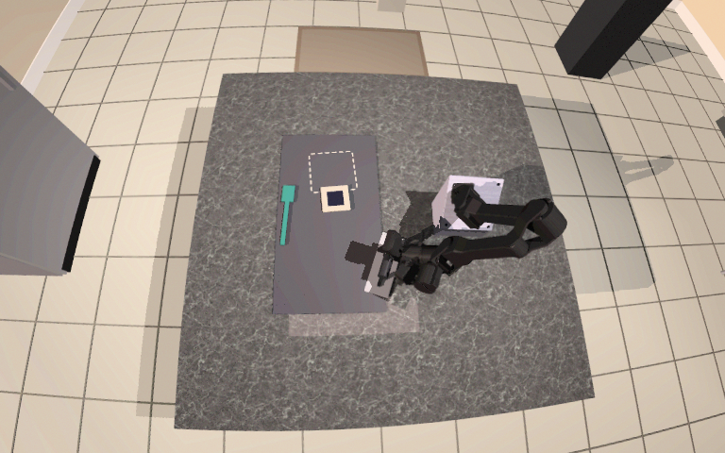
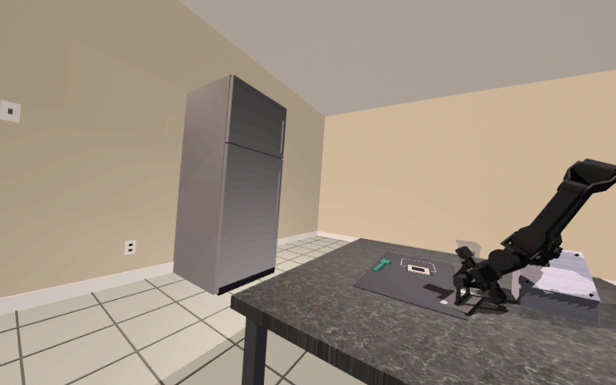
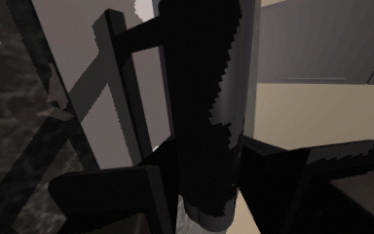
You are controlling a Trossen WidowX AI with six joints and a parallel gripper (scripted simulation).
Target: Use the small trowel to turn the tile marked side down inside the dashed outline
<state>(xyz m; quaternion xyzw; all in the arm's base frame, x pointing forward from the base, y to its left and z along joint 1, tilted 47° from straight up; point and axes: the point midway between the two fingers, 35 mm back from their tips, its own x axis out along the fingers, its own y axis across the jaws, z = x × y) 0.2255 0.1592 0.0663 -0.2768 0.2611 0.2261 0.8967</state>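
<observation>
The tile (image 1: 335,198) (image 2: 418,269) lies flat on the mat (image 1: 326,267) (image 2: 391,283), its dark square mark facing up. It is just below the dashed outline (image 1: 311,172), at its lower edge and mostly outside it. The small trowel (image 1: 380,289) (image 2: 459,282) (image 3: 209,97) has a pale flat blade and a thick black handle on a bracket. Its blade is low at the mat's right edge; whether it touches the surface is unclear. My gripper (image 1: 388,261) (image 2: 464,285) (image 3: 198,133) is shut on the handle. The arm and shadow partly hide the trowel.
A teal tool (image 1: 286,216) (image 2: 380,265) with a square head and a long handle lies along the mat's left side. A pale block (image 1: 494,189) (image 2: 567,277) stands under the arm's base, right of the mat. The dark stone table (image 1: 374,378) extends around the mat.
</observation>
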